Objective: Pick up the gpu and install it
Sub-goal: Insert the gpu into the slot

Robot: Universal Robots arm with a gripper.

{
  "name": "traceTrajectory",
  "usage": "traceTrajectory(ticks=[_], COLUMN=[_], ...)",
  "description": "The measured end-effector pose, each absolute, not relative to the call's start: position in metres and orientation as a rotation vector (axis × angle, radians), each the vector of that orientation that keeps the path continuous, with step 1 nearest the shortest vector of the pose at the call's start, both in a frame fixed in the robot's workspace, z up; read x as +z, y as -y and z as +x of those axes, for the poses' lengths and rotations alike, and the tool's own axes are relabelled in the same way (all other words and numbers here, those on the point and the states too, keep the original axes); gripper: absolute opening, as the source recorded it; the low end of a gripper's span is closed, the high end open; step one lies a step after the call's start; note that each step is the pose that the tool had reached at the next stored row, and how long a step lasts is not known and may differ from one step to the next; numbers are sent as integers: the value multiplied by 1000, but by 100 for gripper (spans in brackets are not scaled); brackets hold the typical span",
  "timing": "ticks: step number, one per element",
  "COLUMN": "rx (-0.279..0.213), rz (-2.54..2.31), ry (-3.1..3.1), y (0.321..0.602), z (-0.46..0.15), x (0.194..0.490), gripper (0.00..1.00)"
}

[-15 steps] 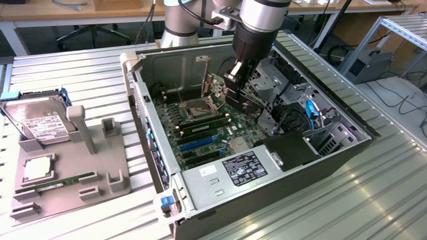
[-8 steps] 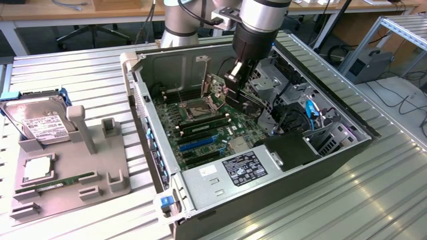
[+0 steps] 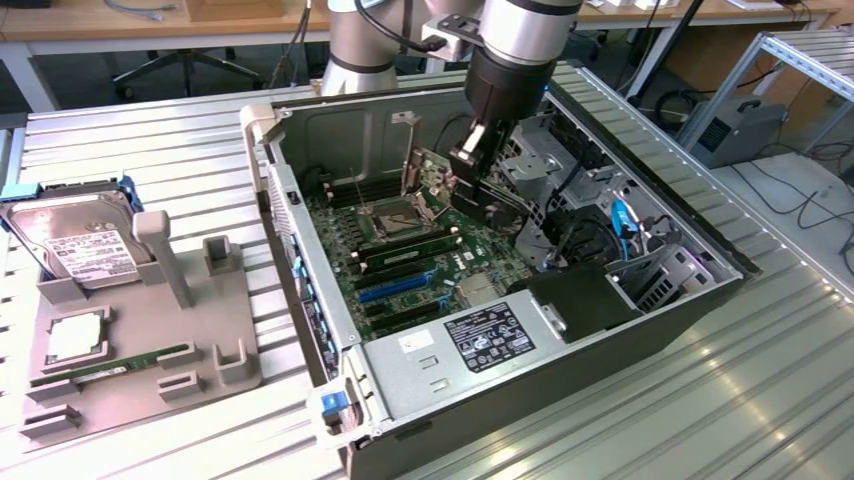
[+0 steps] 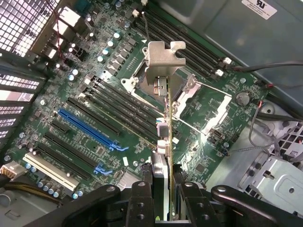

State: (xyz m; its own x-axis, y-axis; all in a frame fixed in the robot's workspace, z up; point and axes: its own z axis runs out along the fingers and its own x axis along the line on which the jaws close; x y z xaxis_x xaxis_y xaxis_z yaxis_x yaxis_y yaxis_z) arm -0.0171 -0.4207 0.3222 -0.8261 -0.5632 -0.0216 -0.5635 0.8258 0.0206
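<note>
Ribbed metal table (image 3: 160,150), desks (image 3: 134,25) behind, bears the open case (image 3: 414,372) where fingers (image 4: 141,202) clamp the gpu (image 4: 163,59) over the motherboard (image 4: 222,111).

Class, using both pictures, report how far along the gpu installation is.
Done: the gpu is picked up, with the pincer shut on it. In hand: it hangs edge-on above the motherboard. Left: seating it. The card is in no slot yet, and the blue slot is empty.
</note>
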Motion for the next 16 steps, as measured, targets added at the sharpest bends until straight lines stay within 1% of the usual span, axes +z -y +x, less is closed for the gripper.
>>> traceTrajectory(ticks=[16], rx=[39], rz=[-987], ry=[-2968], y=[421], z=[-17], x=[322], gripper=[27])
